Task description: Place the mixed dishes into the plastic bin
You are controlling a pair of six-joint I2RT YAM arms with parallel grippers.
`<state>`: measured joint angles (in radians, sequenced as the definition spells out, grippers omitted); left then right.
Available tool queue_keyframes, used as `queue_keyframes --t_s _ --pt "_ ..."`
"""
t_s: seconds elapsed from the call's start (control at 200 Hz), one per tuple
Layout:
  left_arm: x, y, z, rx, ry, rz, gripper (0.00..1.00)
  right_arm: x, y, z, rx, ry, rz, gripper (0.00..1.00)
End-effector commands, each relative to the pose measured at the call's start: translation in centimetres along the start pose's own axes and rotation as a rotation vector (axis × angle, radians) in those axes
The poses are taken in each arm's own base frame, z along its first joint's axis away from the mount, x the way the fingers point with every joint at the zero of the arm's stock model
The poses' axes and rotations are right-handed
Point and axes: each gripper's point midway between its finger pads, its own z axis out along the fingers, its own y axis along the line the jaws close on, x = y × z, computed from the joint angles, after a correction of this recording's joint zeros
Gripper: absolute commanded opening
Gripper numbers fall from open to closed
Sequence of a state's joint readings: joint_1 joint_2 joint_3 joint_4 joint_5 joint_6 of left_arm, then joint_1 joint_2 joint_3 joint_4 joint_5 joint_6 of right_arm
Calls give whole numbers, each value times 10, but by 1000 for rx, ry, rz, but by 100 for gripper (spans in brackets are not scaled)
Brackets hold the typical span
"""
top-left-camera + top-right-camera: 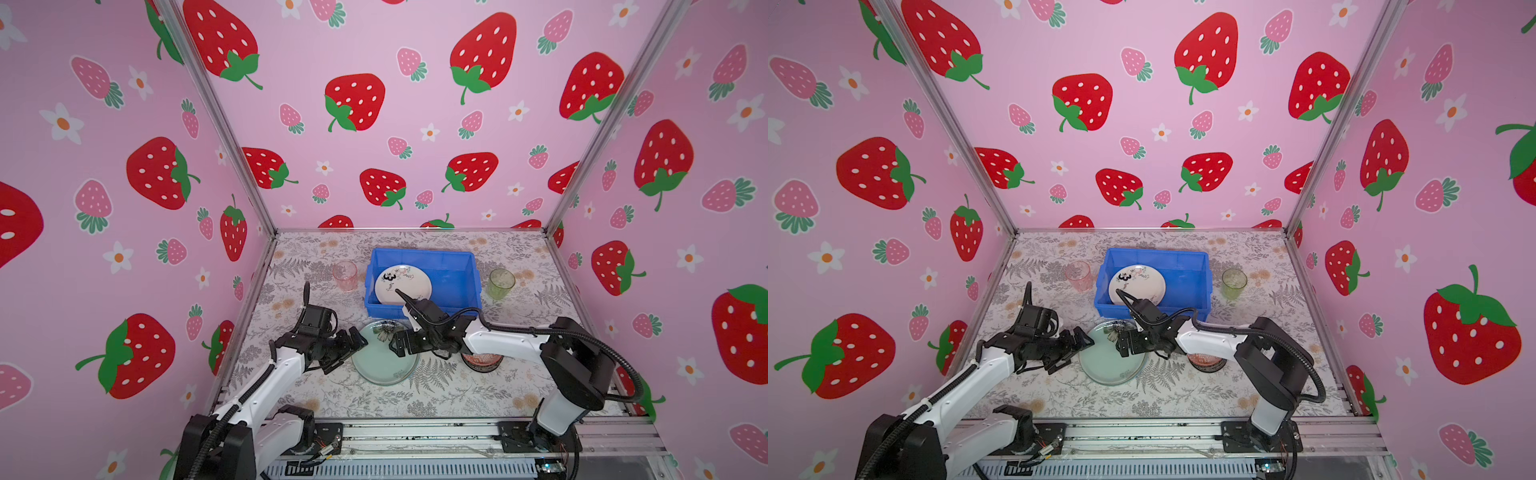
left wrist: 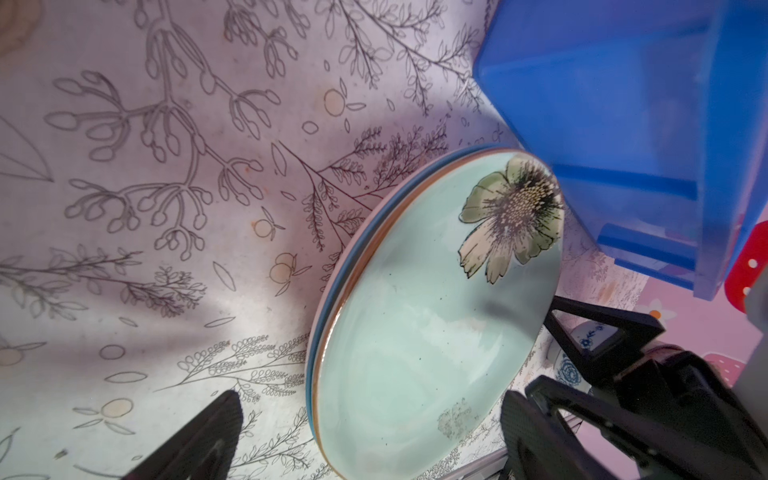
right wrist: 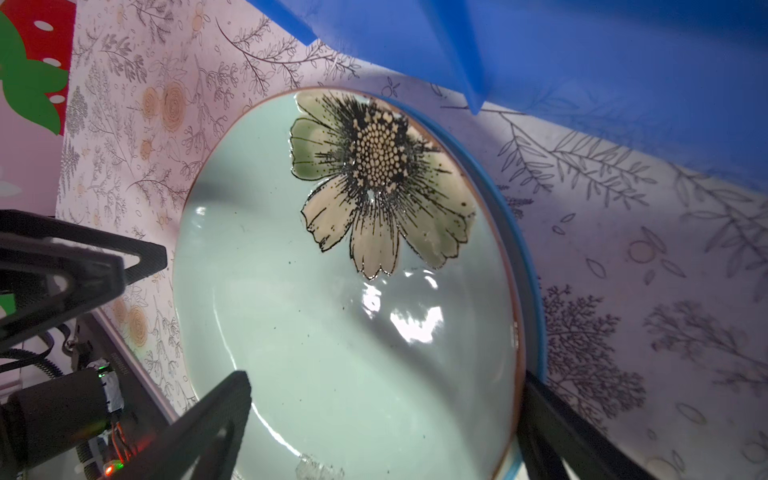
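The blue plastic bin (image 1: 453,274) (image 1: 1187,274) stands at the back middle, and a white plate with black marks (image 1: 402,284) (image 1: 1137,284) lies in its left half. In front of it a mint-green flower plate (image 1: 384,355) (image 1: 1111,361) (image 2: 415,332) (image 3: 353,311) rests on a blue-rimmed plate (image 3: 532,291). My left gripper (image 1: 353,352) (image 1: 1079,353) (image 2: 365,436) is open at the plate's left edge. My right gripper (image 1: 395,345) (image 1: 1121,343) (image 3: 382,424) is open too, with one finger over the plate and one outside its right rim.
A pink tumbler (image 1: 345,275) (image 1: 1079,275) stands left of the bin, a green tumbler (image 1: 500,283) (image 1: 1233,282) right of it. An orange-red bowl (image 1: 482,362) (image 1: 1208,361) sits under my right forearm. A blue-white bowl (image 2: 569,365) shows behind the right gripper. Patterned walls enclose the table.
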<state>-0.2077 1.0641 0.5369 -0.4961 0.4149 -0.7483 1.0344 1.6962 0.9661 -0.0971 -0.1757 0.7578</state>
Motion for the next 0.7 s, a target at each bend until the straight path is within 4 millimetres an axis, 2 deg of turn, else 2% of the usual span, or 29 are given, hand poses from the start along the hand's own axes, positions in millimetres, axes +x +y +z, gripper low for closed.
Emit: queue_keyframes --t_s 0.0,0.505,0.695 --pt "5 0 3 12 19 -2 99 -6 18 1 -56 -10 -26 98" --pt "10 -5 9 79 34 -21 98 -2 28 7 -104 8 -38 98" --pt "10 -8 9 112 23 -26 92 -1 31 7 -120 9 -38 98"
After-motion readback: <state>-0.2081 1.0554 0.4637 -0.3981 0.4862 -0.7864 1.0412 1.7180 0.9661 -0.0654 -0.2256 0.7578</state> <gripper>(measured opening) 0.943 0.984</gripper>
